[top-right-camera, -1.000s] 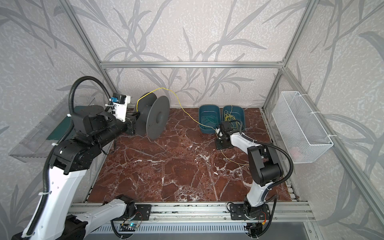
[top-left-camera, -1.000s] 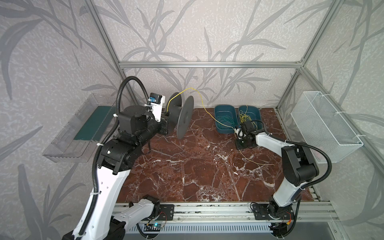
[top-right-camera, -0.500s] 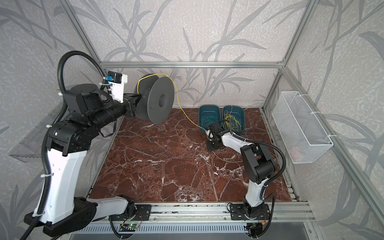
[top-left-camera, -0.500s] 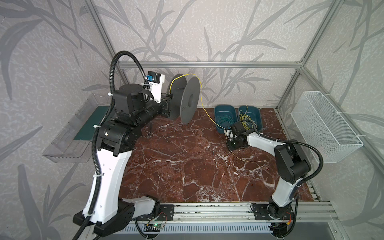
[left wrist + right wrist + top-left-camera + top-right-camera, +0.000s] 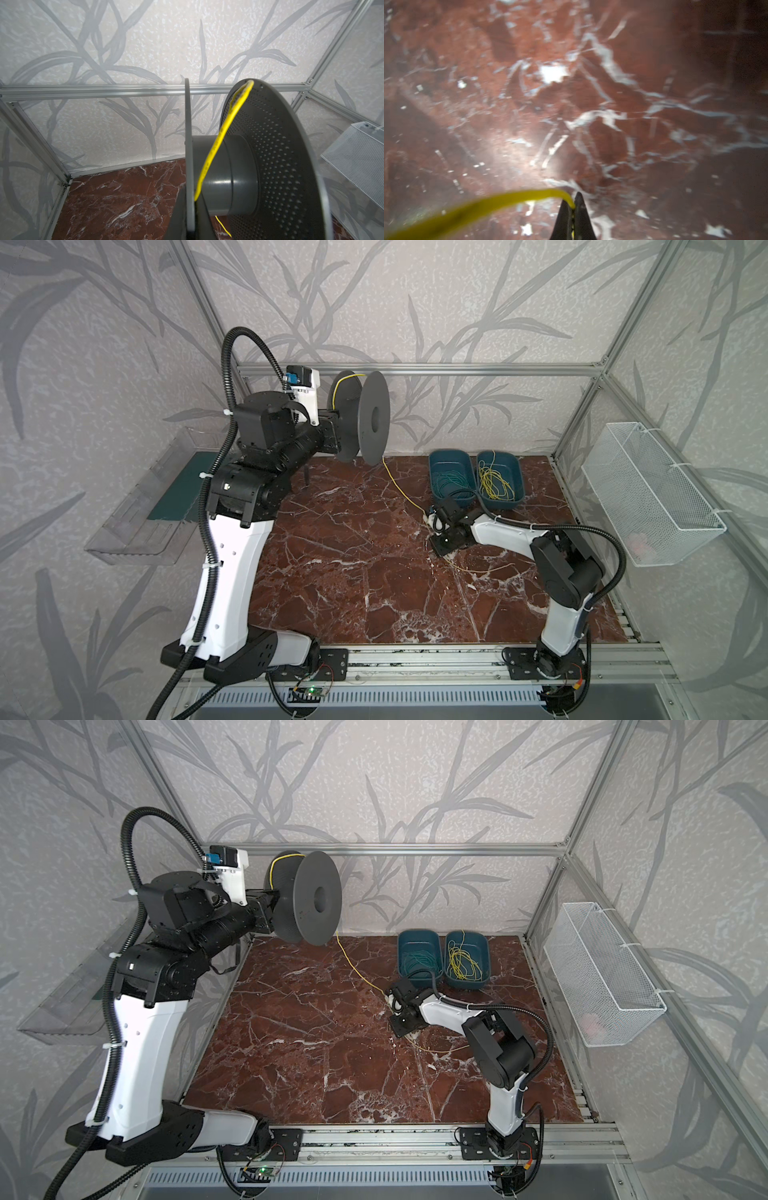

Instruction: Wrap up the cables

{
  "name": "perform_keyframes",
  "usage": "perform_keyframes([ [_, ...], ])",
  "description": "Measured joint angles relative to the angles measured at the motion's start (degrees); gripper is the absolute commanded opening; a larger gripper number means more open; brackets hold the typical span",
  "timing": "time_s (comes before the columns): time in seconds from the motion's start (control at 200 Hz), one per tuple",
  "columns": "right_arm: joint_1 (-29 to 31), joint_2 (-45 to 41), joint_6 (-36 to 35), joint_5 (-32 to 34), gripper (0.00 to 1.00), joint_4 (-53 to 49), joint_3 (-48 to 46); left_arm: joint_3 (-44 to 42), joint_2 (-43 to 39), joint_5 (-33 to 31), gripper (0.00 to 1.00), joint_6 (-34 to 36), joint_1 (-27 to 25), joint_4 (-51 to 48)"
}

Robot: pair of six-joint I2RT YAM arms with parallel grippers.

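**Worktop**: red marble.
**Spool**: raised further within the last second, it is now high by the back wall, with one flange clenched in the left jaws.
**Yellow cable**: slants from the spool down to the right jaws, so winding can probably begin.

Only the left wrist view shows a single pass over the hub. Only the right wrist view shows the cable pinched between shut tips.

Left pincer holds spool aloft; yellow cable runs down to right pincer.
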Motion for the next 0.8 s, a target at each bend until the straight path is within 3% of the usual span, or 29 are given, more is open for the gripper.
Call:
perform_keyframes([
  [0.375,16.5,-9.4,-0.8,7.8,0.0,-1.3,-1.0,-6.2,5.8,-21.7,0.0,2.6,0.8,14.8],
  [0.595,21.9,-26.7,-1.9,14.4,0.0,-5.6,-3.2,-7.3,14.3,-30.8,0.0,7.9,2.5,21.4],
  [0.8,24.2,-41.4,-3.1,17.8,0.0,-7.7,-3.3,-7.6,20.0,-32.9,0.0,8.6,4.6,21.7],
])
